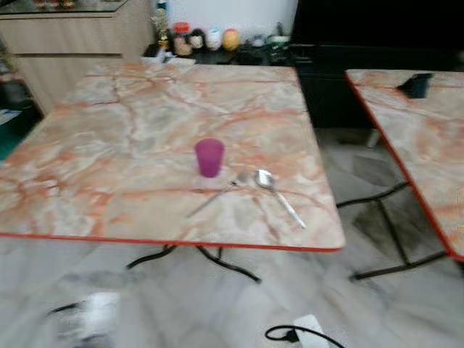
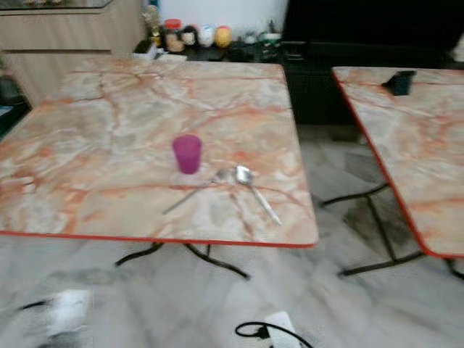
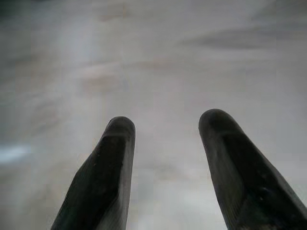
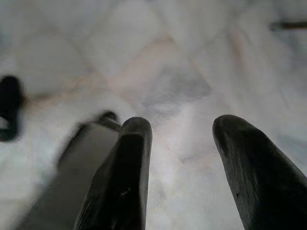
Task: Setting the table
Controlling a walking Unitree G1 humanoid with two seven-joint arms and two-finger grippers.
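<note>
A magenta cup stands upright on a marble-patterned table with a red edge, toward its near right part. Just right of the cup lie a fork and a spoon, their heads close together and their handles spreading toward the near edge. My left gripper hangs open over blurred grey floor. My right gripper is also open, above marble floor tiles, with nothing between its fingers.
A second marble table stands at the right with a black object on it. Jars and bottles line a dark counter behind. A black cable and white power strip lie on the floor in front.
</note>
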